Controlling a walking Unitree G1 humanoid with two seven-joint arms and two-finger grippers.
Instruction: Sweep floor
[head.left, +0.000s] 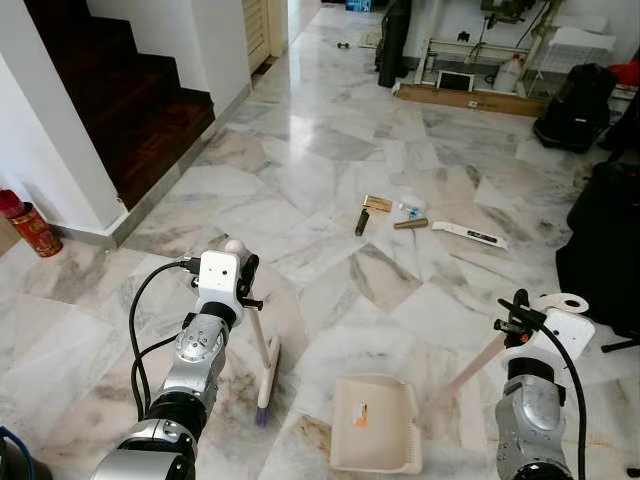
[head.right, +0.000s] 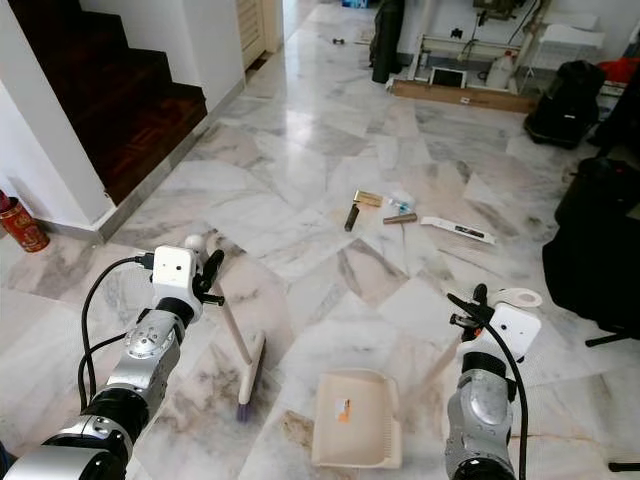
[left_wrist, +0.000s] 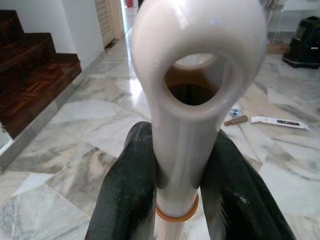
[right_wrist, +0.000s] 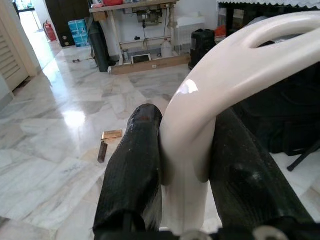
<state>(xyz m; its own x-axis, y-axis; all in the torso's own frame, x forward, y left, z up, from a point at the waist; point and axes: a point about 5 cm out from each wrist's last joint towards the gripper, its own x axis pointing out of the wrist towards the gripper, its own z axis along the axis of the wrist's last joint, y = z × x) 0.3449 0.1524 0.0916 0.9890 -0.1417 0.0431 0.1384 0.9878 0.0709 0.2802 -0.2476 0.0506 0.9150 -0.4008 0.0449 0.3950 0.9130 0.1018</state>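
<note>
Cream and shallow, the dustpan (head.left: 375, 424) lay flat on the marble floor (head.left: 330, 170), its handle clamped in the right gripper (right_wrist: 185, 165). Just left, the left gripper (left_wrist: 180, 185) pinched a pale broom (head.left: 265, 365) with purple bristles down.

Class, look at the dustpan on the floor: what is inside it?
Inside the dustpan there is an orange-marked label on bare cream plastic; no swept litter is visible. The floor under the dustpan is covered.

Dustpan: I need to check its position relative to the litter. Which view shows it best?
The left eye view: the whole dustpan lies on the floor, short of the litter. The right eye view matches; the right wrist view shows just its handle between the fingers.
</note>
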